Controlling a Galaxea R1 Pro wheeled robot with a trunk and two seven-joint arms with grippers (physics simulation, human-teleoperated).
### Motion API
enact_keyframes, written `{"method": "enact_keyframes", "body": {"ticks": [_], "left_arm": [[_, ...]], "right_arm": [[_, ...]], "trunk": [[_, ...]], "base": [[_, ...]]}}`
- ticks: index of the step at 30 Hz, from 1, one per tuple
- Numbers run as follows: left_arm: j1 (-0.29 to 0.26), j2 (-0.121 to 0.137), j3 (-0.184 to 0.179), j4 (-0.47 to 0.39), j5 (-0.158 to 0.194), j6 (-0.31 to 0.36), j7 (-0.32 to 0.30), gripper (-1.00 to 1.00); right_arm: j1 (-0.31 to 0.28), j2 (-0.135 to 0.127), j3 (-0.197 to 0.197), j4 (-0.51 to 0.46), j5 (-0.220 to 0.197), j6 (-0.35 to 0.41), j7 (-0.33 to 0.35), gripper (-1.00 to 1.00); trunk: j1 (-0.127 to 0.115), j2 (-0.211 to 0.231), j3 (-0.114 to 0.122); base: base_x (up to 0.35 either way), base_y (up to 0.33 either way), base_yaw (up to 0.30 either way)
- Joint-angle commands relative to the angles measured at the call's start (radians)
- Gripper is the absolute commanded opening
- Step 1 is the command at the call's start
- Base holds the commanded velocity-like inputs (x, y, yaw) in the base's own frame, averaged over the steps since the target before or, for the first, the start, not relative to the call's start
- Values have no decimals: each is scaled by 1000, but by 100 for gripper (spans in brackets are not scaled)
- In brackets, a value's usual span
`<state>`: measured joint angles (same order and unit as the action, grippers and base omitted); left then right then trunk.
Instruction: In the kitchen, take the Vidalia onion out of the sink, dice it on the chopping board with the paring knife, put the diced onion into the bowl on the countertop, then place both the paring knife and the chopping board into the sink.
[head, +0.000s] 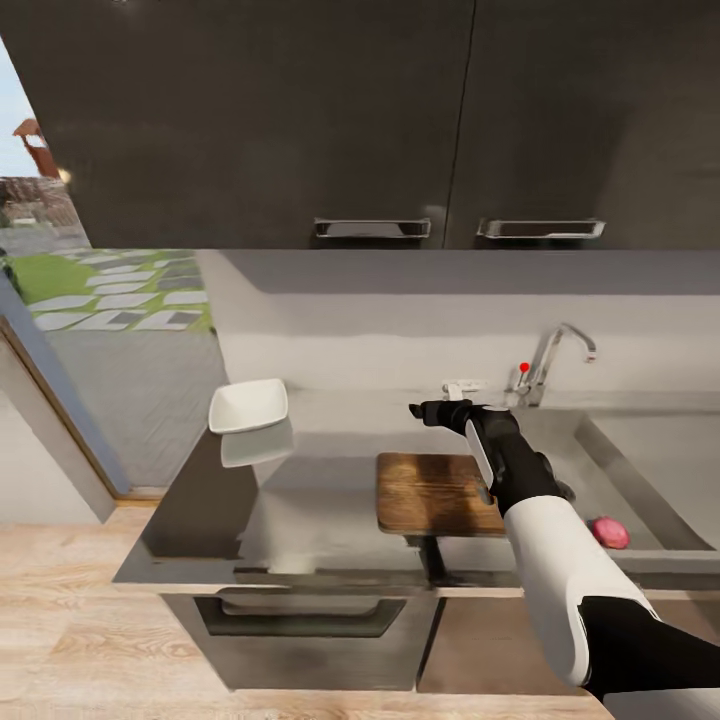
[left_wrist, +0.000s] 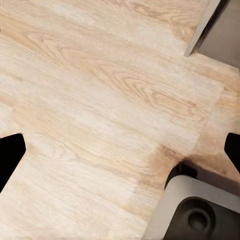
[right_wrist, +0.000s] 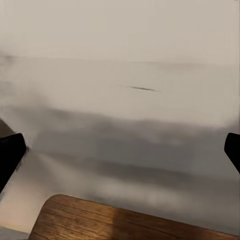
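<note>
The Vidalia onion (head: 609, 532), a pinkish-red ball, lies in the sink (head: 600, 455) near its front wall. The dark brown chopping board (head: 430, 492) (right_wrist: 125, 222) rests on the grey countertop (head: 300, 500) left of the basin. A white bowl (head: 248, 405) sits at the counter's back left. My right gripper (head: 430, 412) (right_wrist: 120, 155) hovers open above the board's far edge, holding nothing. A thin dark mark shows on the wall beyond it; I cannot tell where the paring knife is. My left gripper (left_wrist: 120, 150) is open over the wooden floor.
A curved chrome faucet (head: 556, 355) with a red dot stands behind the sink. Dark upper cabinets (head: 400, 120) hang overhead. A glass door (head: 90, 330) to a garden lies left of the counter. My own base (left_wrist: 195, 212) shows in the left wrist view.
</note>
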<state>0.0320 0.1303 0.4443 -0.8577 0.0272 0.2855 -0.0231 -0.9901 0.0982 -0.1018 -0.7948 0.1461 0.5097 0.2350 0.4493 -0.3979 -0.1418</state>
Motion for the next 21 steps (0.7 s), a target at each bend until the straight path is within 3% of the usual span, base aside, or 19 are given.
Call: {"method": "enact_keyframes", "body": {"ticks": [1,4,9,13,15,21], "left_arm": [[0,-2,2,-4,2,18,-2,100],[0,-8,2,-15,2,61,-3,100],[0,-23,-2,-80,3,69,-7,100],[0,-57,-3,-265,3,26,-13,100],[0,-43,-4,-305,4,-4,-15,100],[-1,-41,-28,-322,4,-20,-17,100]], "right_arm": [[-1,2,-6,-1,10,4,9,100],[-1,2,-6,-1,10,4,9,100],[-1,2,-6,-1,10,4,9,100],[-1,2,-5,-1,10,5,9,100],[-1,2,-5,-1,10,4,9,100],[-1,2,-5,-1,10,4,9,100]], "trunk": [[1,-2,-2],[1,-2,-2],[1,-2,-2],[1,-2,-2],[1,-2,-2],[1,-2,-2]], "base": [[0,0,240],[0,0,238],[0,0,225],[0,0,220],[0,0,219],[0,0,219]]}}
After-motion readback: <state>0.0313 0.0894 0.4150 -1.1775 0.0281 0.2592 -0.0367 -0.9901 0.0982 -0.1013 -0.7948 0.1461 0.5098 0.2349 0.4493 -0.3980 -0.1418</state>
